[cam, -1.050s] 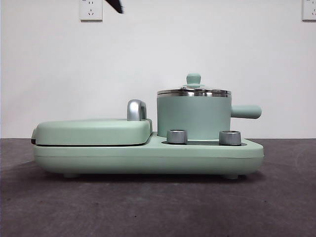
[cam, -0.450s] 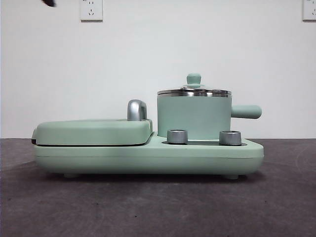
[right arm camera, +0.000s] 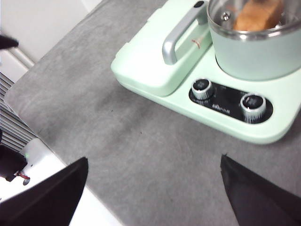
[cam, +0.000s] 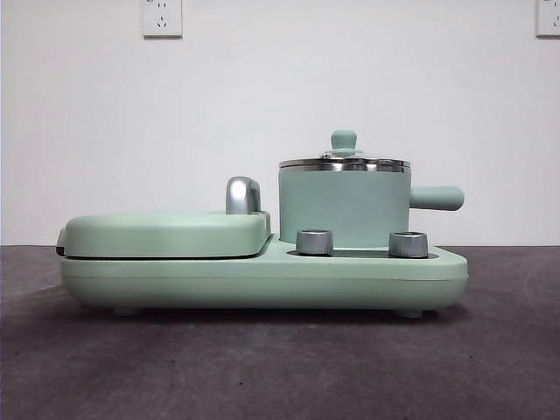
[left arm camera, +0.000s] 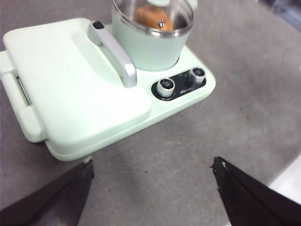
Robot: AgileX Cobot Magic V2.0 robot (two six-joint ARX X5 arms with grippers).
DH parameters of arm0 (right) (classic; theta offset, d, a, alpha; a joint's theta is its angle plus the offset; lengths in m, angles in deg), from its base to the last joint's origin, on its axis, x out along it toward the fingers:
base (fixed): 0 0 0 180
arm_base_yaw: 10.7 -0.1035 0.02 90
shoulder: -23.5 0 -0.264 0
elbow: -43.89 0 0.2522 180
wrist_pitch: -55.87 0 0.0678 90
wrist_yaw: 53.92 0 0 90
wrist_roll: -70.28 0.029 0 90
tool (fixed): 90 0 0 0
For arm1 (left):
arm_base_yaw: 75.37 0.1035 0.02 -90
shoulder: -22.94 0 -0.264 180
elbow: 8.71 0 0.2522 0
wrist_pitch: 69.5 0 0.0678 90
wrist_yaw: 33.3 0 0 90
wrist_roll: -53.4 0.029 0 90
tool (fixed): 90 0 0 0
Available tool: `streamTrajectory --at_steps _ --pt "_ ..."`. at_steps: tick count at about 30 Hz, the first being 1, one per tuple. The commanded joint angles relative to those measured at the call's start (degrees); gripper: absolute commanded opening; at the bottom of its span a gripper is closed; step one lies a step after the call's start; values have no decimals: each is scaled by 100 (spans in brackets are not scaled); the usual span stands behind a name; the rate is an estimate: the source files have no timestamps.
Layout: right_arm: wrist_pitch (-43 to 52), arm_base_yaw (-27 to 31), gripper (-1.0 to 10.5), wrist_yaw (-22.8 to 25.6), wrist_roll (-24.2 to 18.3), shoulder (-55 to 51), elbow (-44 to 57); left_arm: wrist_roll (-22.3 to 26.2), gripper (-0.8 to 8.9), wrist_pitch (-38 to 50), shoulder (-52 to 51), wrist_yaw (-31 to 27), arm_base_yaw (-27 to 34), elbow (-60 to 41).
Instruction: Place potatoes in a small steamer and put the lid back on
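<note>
the small steamer stands upright on the mint-green cooker base, beside the flat griddle cover, with its stubby side handle pointing away from that cover. the lid sits level on the steamer's steel rim, knob uppermost. through the glass, both wrist views show the potato lying inside the steamer, below the lid.

the left gripper hangs above bare table, well apart from the steamer, on the side of the base that carries the two steel dials. its jaws are spread wide and grip nothing. the right gripper hangs over the table on that same dial side of the base, also well apart from the steamer. its jaws are spread wide and empty. neither gripper appears in the front view.

the chrome handle lies along the griddle cover's edge nearest the steamer. small pale lettering is printed on the black dial panel between the dials; it is too small to read. two wall sockets sit on the white wall behind the base.
</note>
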Motion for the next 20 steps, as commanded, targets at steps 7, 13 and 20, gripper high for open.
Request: streamTrajectory --at_steps 7,13,20 --pt "273 -35 15 -44 -190 35 -37 -424 5 -13 -527 -7 -24 -289" --pt "260 -33 15 -11 -173 22 -50 -431 5 -11 -522 -7 -24 -286" --pt "260 -33 15 -13 -173 24 -55 -433 5 -11 -522 -7 -24 -284"
